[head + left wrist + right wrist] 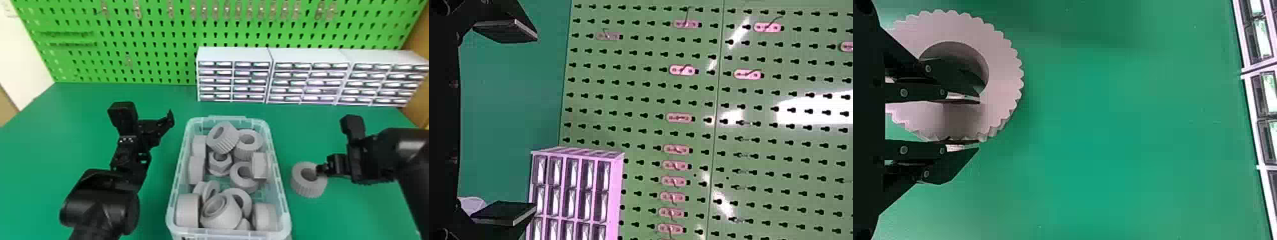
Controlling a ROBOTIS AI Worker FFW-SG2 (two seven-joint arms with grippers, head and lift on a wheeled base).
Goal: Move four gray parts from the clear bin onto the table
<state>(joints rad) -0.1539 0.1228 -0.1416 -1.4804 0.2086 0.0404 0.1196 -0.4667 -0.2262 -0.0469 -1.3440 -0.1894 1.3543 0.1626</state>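
Left gripper point(536, 121): Hangs over the counter point(95, 102) at about 10 o'clock from the clear bin point(223, 119). Holds jaws wide apart, with nothing between them.
Clear bin: Sits between both grippers. Holds many gray parts point(188, 212), spread and heaped from the 12 o'clock end to the 6 o'clock end.
Gray ring point(308, 190): Lies outside the bin at 3 o'clock, near its wall but not touching. Turns its hole upward and its ribbed edge outward. Cannot tell whether resting on the counter or held just above.
Right gripper point(978, 122): Comes in from 3 o'clock. Has jaws closed on the ring's wall at about 2 o'clock, with one finger inside the hole and the other against the outer edge.
Hole and fingers: Matter most for the coming move. Probably calls for settling the ring flat, loosening the jaws slightly, then lifting straight up along the hole's axis. Could tip or drag the ring if pulled sideways toward 3 o'clock with a finger inside.
Ring to counter: Looks like the placing step for one of four, with the right arm clearly nearer.
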